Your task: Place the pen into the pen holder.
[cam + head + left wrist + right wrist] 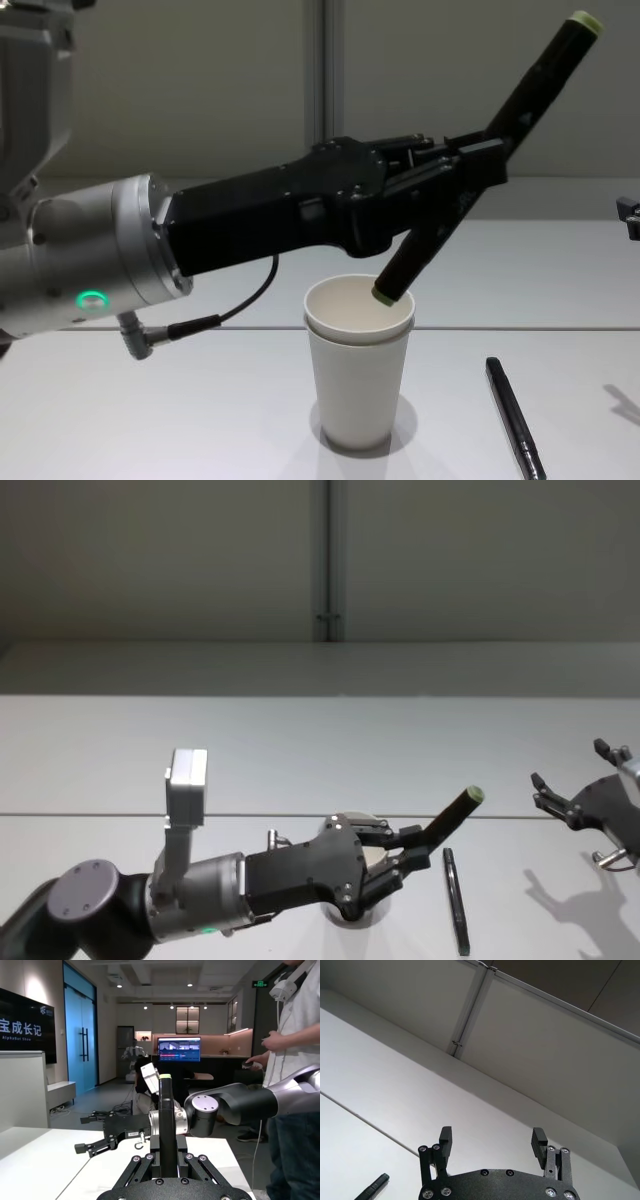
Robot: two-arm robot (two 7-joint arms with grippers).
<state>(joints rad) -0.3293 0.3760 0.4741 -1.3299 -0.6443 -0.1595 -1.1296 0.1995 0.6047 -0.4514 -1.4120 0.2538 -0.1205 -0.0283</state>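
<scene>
Nearest the robot, off-white tapered paper cup pen holder (358,390) stands upright on white table (150,420). Slim black pen (515,410) lies flat to its right, near but apart. Above the cup, left gripper (470,175) pinches thick dark green-tipped pen (535,85) around mid-length. Pen is tilted, lower tip at the cup's mouth, upper end pointing up and right. Farther right, right gripper (492,1137) hovers over the table, fingers spread.

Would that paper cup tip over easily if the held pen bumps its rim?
Probably: the paper cup is tall, narrow-based and likely light. Its doubled wall may stiffen it slightly. The tilted pen at its rim could push it sideways.
</scene>
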